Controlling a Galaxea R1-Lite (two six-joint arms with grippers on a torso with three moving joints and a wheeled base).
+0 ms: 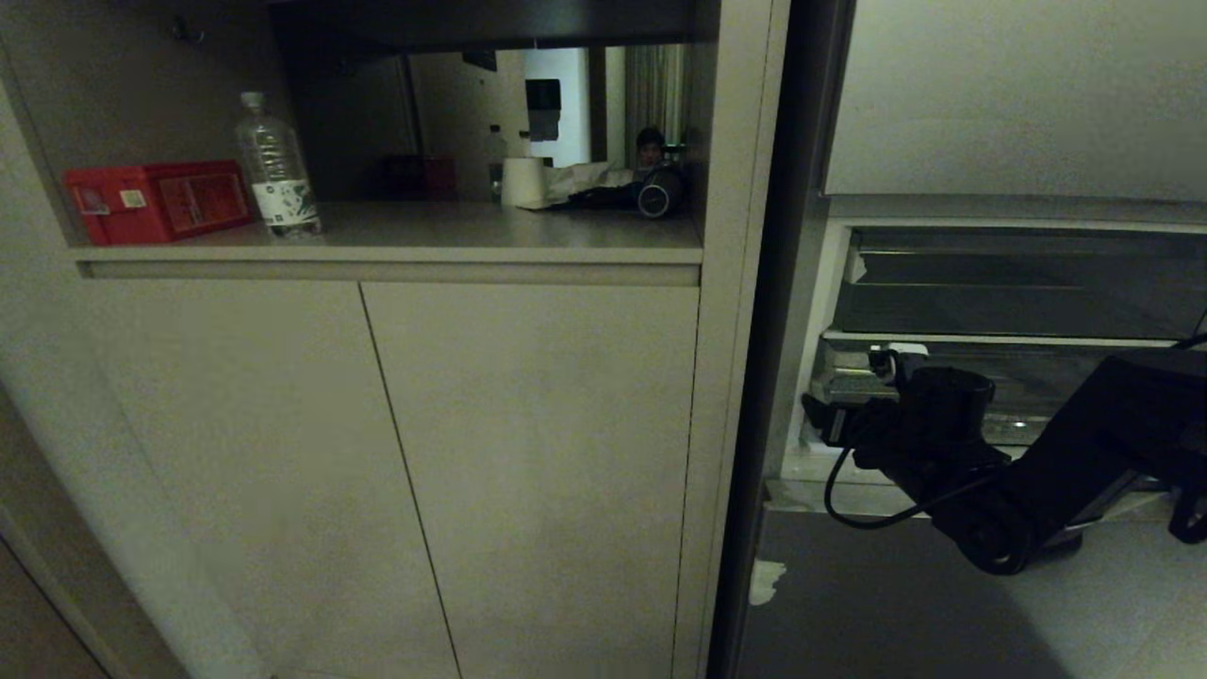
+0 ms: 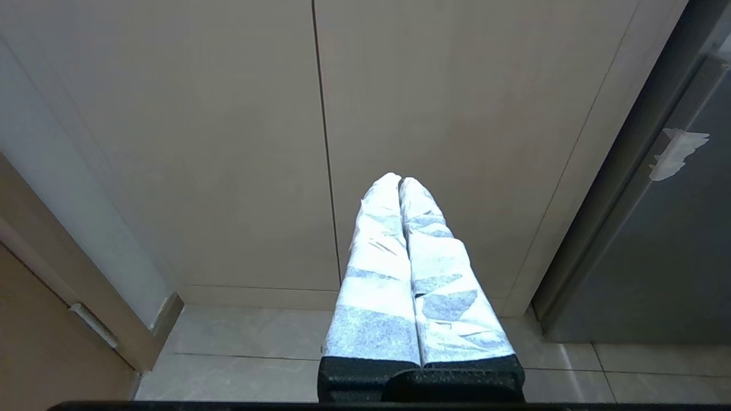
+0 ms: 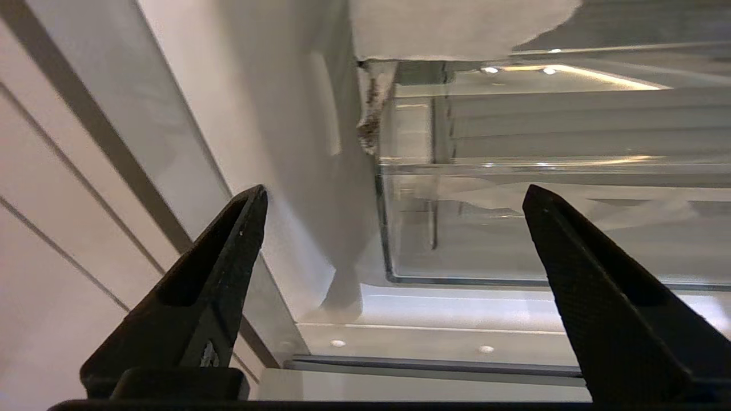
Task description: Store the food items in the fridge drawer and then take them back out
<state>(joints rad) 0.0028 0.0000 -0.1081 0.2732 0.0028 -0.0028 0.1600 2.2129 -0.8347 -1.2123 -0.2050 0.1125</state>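
Observation:
The fridge drawer (image 3: 542, 228), a clear plastic bin, sits pushed in at the bottom of the open fridge, and in the head view the drawer (image 1: 1028, 382) lies low at the right. My right gripper (image 3: 394, 191) hangs just in front of the drawer's left front corner, open wide with nothing between its black fingers (image 3: 228, 268). From the head view, the right gripper (image 1: 830, 420) reaches in from the lower right. My left gripper (image 2: 400, 180) is shut and empty, its white-taped fingers pointing at the cabinet doors. The food items are out of view.
A smoky-dark tray (image 1: 1018, 292) sits above the drawer. The white fridge wall (image 3: 274, 142) runs close beside the right gripper. On the cabinet shelf (image 1: 424, 231) stand a red box (image 1: 156, 200), a water bottle (image 1: 276, 170) and a white roll (image 1: 523, 181). A person's head (image 1: 651, 146) shows behind.

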